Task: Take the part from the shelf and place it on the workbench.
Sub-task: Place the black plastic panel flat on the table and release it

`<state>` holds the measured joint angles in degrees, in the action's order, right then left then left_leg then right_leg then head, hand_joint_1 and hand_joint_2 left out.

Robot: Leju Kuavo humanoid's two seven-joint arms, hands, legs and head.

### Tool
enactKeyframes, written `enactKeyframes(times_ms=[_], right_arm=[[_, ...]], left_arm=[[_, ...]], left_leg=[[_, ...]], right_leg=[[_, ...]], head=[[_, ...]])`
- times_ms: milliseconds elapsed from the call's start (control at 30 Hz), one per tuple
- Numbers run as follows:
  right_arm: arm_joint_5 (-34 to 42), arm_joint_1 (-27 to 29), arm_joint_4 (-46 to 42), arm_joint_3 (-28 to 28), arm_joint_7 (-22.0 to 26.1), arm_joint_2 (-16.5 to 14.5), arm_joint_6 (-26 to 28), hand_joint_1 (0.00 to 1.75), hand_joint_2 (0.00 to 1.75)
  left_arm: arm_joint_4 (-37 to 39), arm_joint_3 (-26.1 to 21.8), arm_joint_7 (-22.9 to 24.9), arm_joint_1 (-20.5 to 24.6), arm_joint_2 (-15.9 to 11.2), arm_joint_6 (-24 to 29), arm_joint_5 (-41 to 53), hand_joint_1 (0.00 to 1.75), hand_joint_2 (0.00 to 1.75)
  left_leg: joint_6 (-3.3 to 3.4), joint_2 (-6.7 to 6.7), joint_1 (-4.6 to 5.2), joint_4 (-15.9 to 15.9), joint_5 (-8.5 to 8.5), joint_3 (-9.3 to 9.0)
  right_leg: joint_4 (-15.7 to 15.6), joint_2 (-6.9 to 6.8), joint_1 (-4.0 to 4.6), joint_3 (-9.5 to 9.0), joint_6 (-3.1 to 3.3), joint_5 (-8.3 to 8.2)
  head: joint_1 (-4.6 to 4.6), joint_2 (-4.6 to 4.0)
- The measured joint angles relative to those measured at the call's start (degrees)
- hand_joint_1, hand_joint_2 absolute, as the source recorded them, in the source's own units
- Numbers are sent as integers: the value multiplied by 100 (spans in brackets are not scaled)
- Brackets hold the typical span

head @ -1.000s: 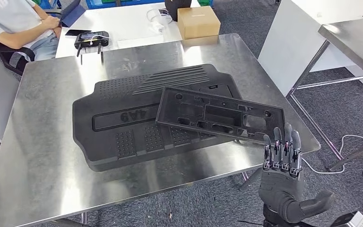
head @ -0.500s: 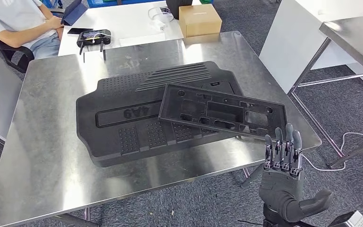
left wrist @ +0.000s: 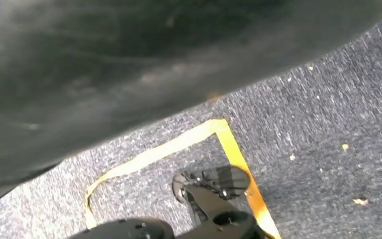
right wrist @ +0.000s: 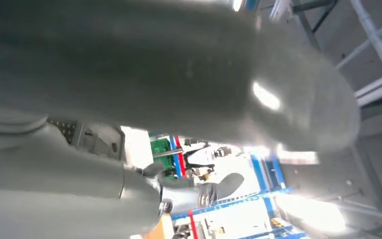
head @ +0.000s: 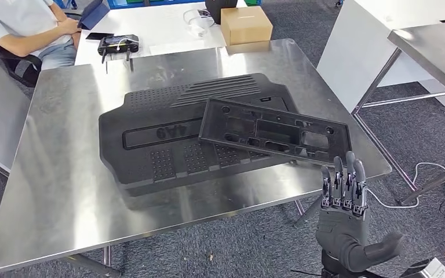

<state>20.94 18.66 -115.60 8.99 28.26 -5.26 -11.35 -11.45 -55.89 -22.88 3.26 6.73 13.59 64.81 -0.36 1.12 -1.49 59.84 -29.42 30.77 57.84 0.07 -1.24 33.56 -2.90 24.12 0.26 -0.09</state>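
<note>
Right hand (head: 343, 223) empty — part (head: 275, 131) on workbench (head: 52, 174)

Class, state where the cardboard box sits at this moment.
In the head view the cardboard box sits on the white table just beyond the steel workbench's far edge, toward its right side, behind the large black panel.

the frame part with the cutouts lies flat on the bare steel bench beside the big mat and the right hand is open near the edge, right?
Not quite. In the head view the frame part lies on top of the big mat, not beside it on the bench. The right hand is open near the edge.
</note>
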Motion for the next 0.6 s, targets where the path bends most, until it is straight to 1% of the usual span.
enactKeyframes(times_ms=[33, 67, 100, 133, 167, 200, 233, 267, 300, 333, 367, 400, 433, 467, 500, 533, 567, 600], right_arm=[[0, 1, 0, 1, -2, 1, 1, 0, 0], [2, 2, 0, 1, -2, 1, 3, 0, 0], [3, 2, 0, 1, -2, 1, 4, 0, 0], [5, 0, 0, 0, -2, 1, 6, 0, 0], [6, 0, 1, -1, -2, 1, 8, 0, 0], [6, -1, 2, -1, -2, 1, 10, 0, 0], [7, 0, 4, -1, -2, 1, 12, 0, 0], [9, 0, 7, -1, -2, 1, 15, 0, 0], [12, 0, 9, -1, -3, 2, 17, 0, 0], [17, -1, 10, -1, -3, 2, 18, 0, 0], [23, -3, 11, -1, -4, 3, 18, 0, 0], [28, -9, 12, 0, -6, 3, 18, 0, 0], [33, -17, 13, 1, -8, 2, 18, 0, 0], [36, -25, 15, 1, -10, 2, 18, 0, 0], [40, -30, 16, 1, -14, 2, 18, 0, 0], [44, -34, 17, -1, -15, 2, 18, 0, 0], [48, -38, 18, -2, -17, -2, 18, 0, 0], [50, -39, 19, -4, -19, -7, 19, 0, 0]], left_arm=[[0, 0, -1, -1, 0, 4, 0, 0, 0], [0, 0, -1, -1, 1, 9, 0, 0, 0], [-1, 0, -1, -1, 1, 11, 0, 0, 0], [-1, 0, -1, 0, 0, 14, 0, 0, 0], [-2, 0, -1, 0, 0, 14, 0, 0, 0], [-2, 0, -1, 0, 0, 14, 0, 0, 0], [-2, 0, -1, -1, 0, 14, 1, 0, 0], [-2, 0, -1, -3, 1, 14, 2, 0, 0], [-2, -1, -1, -4, 1, 14, 4, 0, 0], [-2, -1, -1, -5, 2, 14, 9, 0, 0], [-2, -1, -3, -3, 3, 15, 16, 0, 0], [-2, -1, -5, -2, 4, 15, 26, 0, 0], [-2, -1, -14, -1, 4, 15, 36, 0, 0], [-2, -1, -25, 1, 4, 15, 44, 0, 0], [-2, -1, -35, 2, 4, 14, 50, 0, 0], [-2, -1, -44, 2, 3, 14, 51, 0, 0], [-3, -1, -46, 2, -2, 14, 53, 0, 0], [-3, -1, -47, 0, -7, 14, 54, 0, 0]], left_leg=[[58, -6, 10, -2, 34, 31], [116, -14, 21, -10, 73, 63], [177, -23, 26, -18, 114, 100], [231, -32, 26, -25, 156, 146], [267, -40, 35, -25, 191, 198], [288, -47, 46, -24, 225, 252], [296, -56, 58, -23, 260, 305], [296, -65, 69, -22, 294, 353], [291, -71, 76, -22, 325, 393], [281, -74, 79, -22, 355, 424], [268, -76, 80, -22, 383, 445], [246, -76, 89, -20, 408, 457], [220, -78, 96, -20, 430, 462], [187, -81, 97, -22, 453, 463], [147, -83, 95, -35, 479, 461], [103, -85, 87, -53, 509, 463], [64, -85, 75, -51, 512, 479], [32, -85, 71, 11, 440, 517]], right_leg=[[-21, 2, -9, 16, -42, -26], [-1, 2, -22, 55, -72, -11], [105, 2, -32, 127, -79, 68], [339, 0, -41, 248, -61, 217], [696, -1, -44, 408, -33, 420], [1114, -1, -42, 574, -10, 625], [1469, -1, -39, 702, -6, 778], [1649, -2, -35, 737, -19, 855], [1580, -2, -29, 643, -46, 843], [1274, -2, -20, 423, -74, 761], [819, -4, -6, 117, -88, 658], [398, -6, 18, -148, -82, 565], [94, -6, 39, -329, -60, 495], [-63, -7, 63, -412, -25, 456], [-83, -6, 86, -401, 11, 431], [-97, -5, 88, -383, 49, 392], [-117, -9, 67, -383, 87, 348], [-142, -15, 42, -378, 131, 298]], head=[[12, 0], [13, 0], [22, 0], [34, 0], [45, 0], [55, 0], [55, 0], [55, 0], [56, 0], [55, 0], [57, 0], [52, 0], [46, 0], [38, 0], [30, 0], [28, 0], [21, 0], [17, 0]])
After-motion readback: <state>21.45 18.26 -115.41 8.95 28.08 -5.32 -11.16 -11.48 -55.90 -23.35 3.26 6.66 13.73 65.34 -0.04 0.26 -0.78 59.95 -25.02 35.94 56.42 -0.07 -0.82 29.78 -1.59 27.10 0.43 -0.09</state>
